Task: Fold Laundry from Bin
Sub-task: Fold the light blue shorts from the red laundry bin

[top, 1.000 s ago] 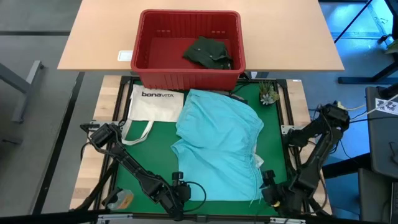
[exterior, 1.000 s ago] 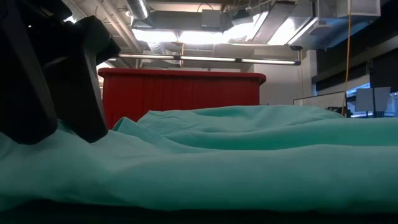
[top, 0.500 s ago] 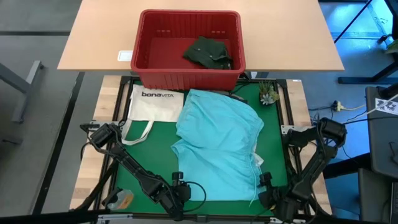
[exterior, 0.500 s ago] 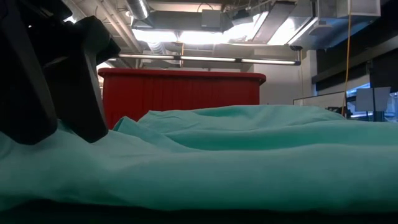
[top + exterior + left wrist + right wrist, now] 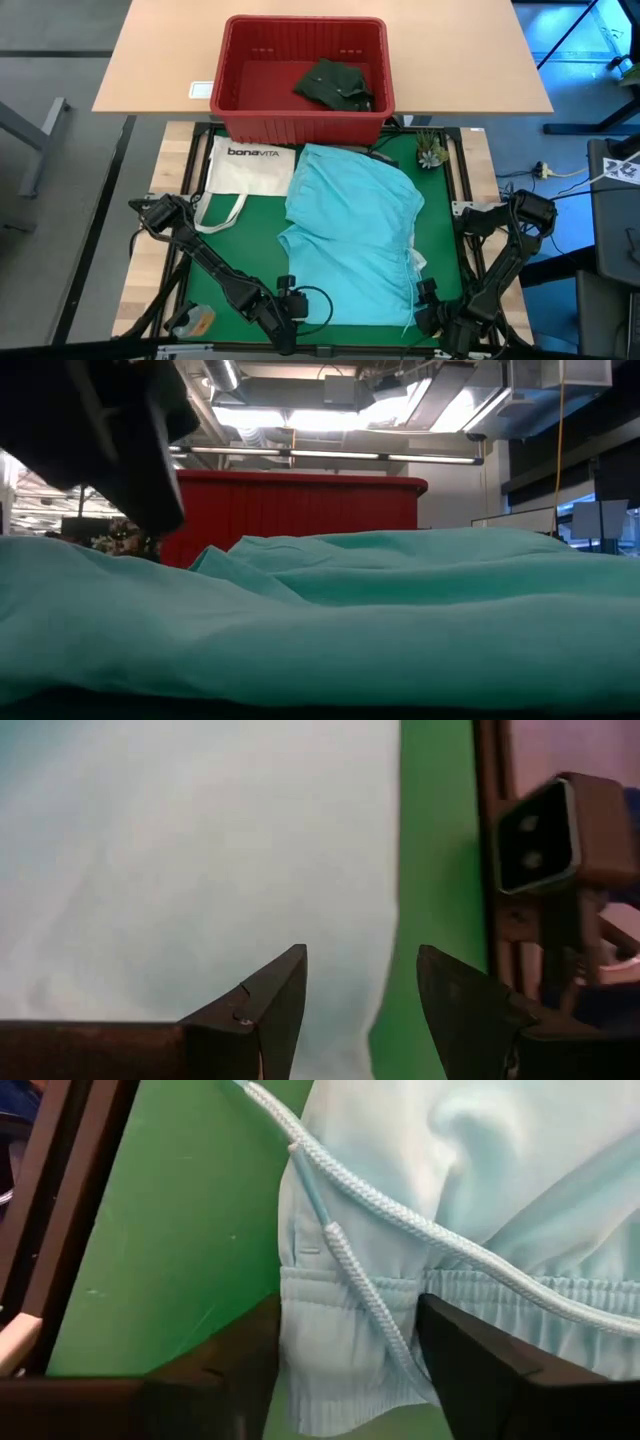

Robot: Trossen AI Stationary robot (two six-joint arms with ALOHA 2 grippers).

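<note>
A light turquoise garment (image 5: 350,235) lies spread on the green mat (image 5: 240,250), with its waistband and white drawstring (image 5: 400,1220) at the near right. My left gripper (image 5: 287,308) is open at the garment's near left edge (image 5: 385,950), and it also shows in the low view (image 5: 110,440). My right gripper (image 5: 428,308) is open, its fingers on either side of the waistband corner (image 5: 340,1350). A dark green garment (image 5: 335,85) lies in the red bin (image 5: 228,100). The khaki-tan and dark grey garments are out of view. My left gripper has the garment's near edge (image 5: 390,920) running between its open fingers; I cannot tell whether they touch it. My right gripper has the waistband corner (image 5: 330,1380) and one drawstring end (image 5: 365,1305) between its open fingers; I cannot tell whether they touch the cloth.
A white "bonaVITA" tote bag (image 5: 245,165) lies on the mat's far left. A small plant (image 5: 431,150) stands at the far right corner. The black table frame and a small camera box (image 5: 540,830) stand close beside my left gripper. A white card (image 5: 201,89) lies left of the bin.
My right arm has folded lower and its gripper has crept toward the table's near edge, at the waistband corner. My left gripper has gone up in the low view, and the turquoise cloth beside it now stands higher there.
</note>
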